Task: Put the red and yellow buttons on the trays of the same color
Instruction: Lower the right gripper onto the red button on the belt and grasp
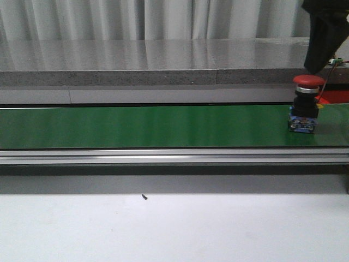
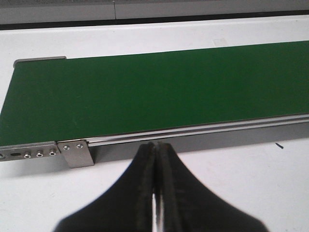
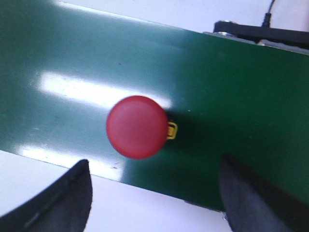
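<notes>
A red button [image 1: 305,103], with a smooth domed cap on a black body and blue base, stands upright near the right end of the matte green belt [image 1: 152,126]. The right gripper [image 3: 154,193] hangs above it, dark fingers spread wide. The left gripper [image 2: 157,193] is pressed closed, empty.

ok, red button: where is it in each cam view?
Front view: red button stands upright at the far right of the green belt.
Left wrist view: not in it; only bare belt beyond the shut left gripper.
Right wrist view: seen from above, mid-frame, between the open right gripper fingers.
Shared landmark: the green belt.
</notes>
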You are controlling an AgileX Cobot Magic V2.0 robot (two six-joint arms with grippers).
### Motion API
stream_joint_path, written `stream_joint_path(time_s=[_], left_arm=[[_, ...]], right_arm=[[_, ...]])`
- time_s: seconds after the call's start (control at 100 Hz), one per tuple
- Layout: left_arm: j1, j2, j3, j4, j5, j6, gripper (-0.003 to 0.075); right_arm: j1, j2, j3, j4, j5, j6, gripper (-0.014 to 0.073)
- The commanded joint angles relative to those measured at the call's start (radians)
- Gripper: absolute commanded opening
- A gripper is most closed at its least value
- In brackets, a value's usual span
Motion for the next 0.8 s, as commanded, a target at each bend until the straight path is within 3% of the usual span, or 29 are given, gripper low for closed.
stream_joint_path(time_s=[0.0,0.47,0.54,0.71,0.79], left_arm=[[0.000,0.003,-0.029,-0.016,-0.076,0.000,-0.0020],[0.000,0.003,-0.029,-0.016,-0.076,0.000,-0.0020],[0.000,0.003,-0.029,-0.016,-0.076,0.000,-0.0020],[0.000,0.003,-0.029,-0.016,-0.076,0.000,-0.0020],[0.000,0.003,-0.029,-0.016,-0.076,0.000,-0.0020]], right_arm=[[0.015,0.003,-0.050,0.013,-0.025,-0.012,0.0547],[-0.007,0.116,-0.051,-0.018,-0.113,0.140,0.0524],[-0.011,0.129,-0.051,-0.024,-0.110,0.155,0.0452],[-0.025,0.137,-0.051,-0.034,-0.107,0.163,0.0171],[-0.031,0.133,-0.051,-0.037,-0.108,0.163,0.0098]])
